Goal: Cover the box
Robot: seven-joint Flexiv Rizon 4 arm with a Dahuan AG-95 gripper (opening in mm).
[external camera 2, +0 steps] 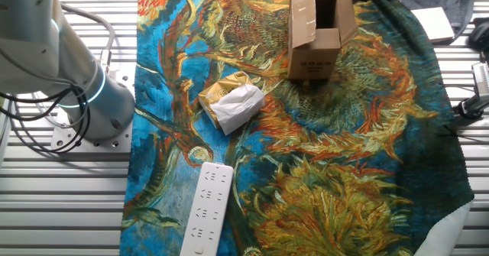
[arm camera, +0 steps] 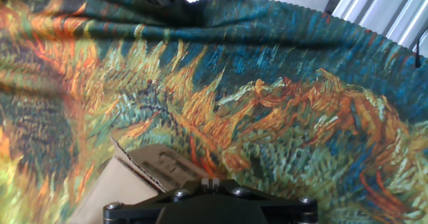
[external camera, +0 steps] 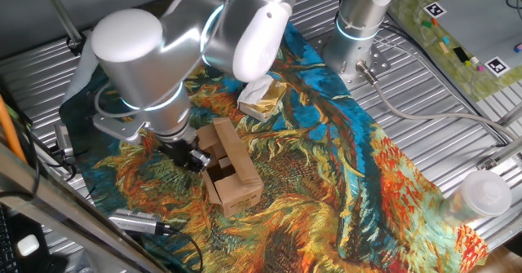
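Note:
The box (external camera: 232, 175) is a small brown carton standing on the painted cloth, its top open and one long flap (external camera: 227, 141) raised over the opening. In the other fixed view the box (external camera 2: 315, 28) shows its open top and a side flap. My gripper (external camera: 194, 159) hangs low at the box's left side, right against its flaps. In the hand view a corrugated flap (arm camera: 144, 174) lies just beyond the gripper (arm camera: 211, 182), whose two tips meet with nothing between them.
A white-and-yellow wrapped packet (external camera: 263, 99) lies on the cloth behind the box. A white power strip (external camera 2: 206, 210) sits at the cloth's edge. The robot base (external camera 2: 80, 84) stands on the ribbed metal table. A clear plastic cup (external camera: 481, 195) is at the right.

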